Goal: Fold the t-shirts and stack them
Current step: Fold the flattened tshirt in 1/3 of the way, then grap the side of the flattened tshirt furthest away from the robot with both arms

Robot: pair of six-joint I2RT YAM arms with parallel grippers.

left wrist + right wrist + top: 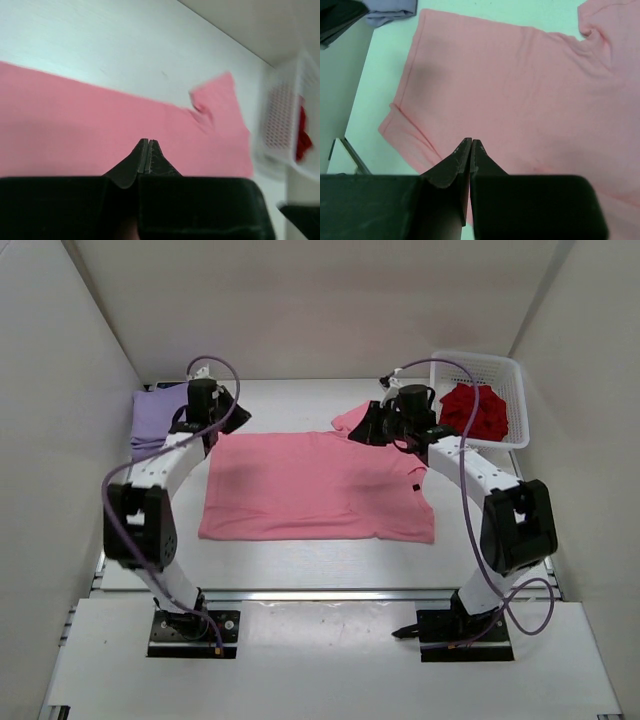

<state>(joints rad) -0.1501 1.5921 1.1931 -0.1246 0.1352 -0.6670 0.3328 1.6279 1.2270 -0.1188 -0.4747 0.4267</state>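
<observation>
Pink t-shirt [315, 485] lies spread flat mid-table [320, 562], soft matte knit, roughly rectangular, with one short sleeve sticking out at the far right corner. Lavender t-shirt [158, 418] sits in a folded-looking block at far left, just beside the pink one's corner. Dark red t-shirt [476, 410] is crumpled in a heap inside the white plastic lattice basket [519, 390], far right. Left gripper [148, 143] has its dark tapered fingers pressed together with nothing between, over the pink fabric's far left end. Right gripper [471, 143] is the same (tips closed, empty), above the pink shirt near its far right sleeve
</observation>
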